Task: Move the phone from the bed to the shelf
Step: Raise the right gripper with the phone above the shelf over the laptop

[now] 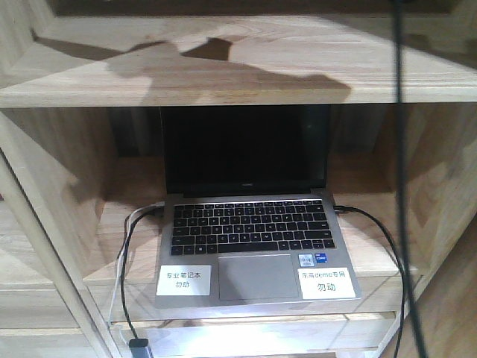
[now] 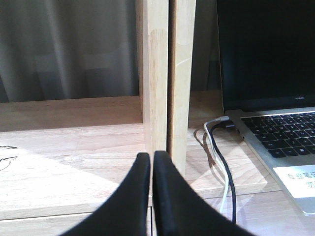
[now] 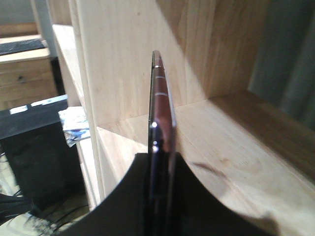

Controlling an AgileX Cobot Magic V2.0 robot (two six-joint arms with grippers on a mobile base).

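Phone (image 3: 160, 123) being carried edge-on between the right fingers (image 3: 197, 196), hovering over the shelf (image 3: 236, 147).
The right fingers are pinching its lower end so it is standing upright ahead of them, ready for lowering; the left fingers (image 2: 135, 196) are pressing together, idling beside the laptop (image 2: 275, 98).

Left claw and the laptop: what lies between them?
In the left wrist view, a pale wood upright and two cables, black and white, lie between the shut left claw and the laptop.
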